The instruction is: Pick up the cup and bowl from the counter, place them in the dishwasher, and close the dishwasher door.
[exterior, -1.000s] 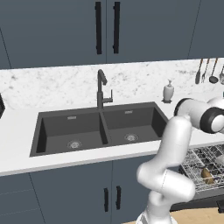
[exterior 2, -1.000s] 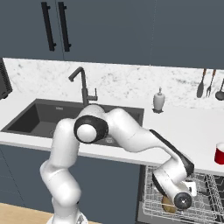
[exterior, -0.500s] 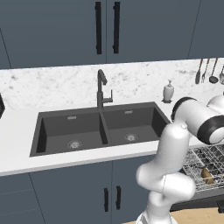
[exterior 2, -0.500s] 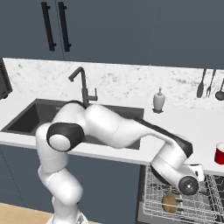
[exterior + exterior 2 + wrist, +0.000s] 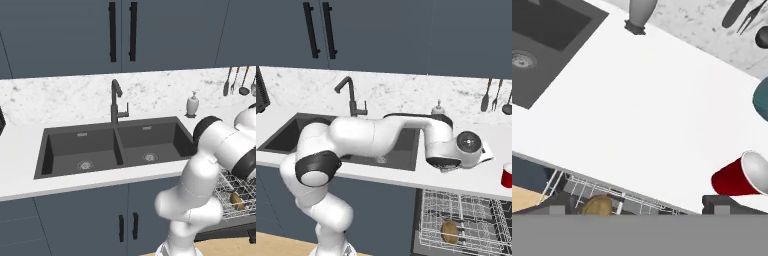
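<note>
Red cup (image 5: 739, 176) stands on the surface (image 5: 647, 110) just right of the empty, parted fingers (image 5: 719, 202).

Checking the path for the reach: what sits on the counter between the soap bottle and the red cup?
Nothing; in the hand view, bare white counter runs from soap bottle to red cup.

My two base views look forward and down from behind the arm, sharing the sink (image 5: 117, 145) (image 5: 401, 142) and counter (image 5: 20, 170) (image 5: 466, 177). My hand view looks steeply down, close over that counter (image 5: 642, 110).
</note>
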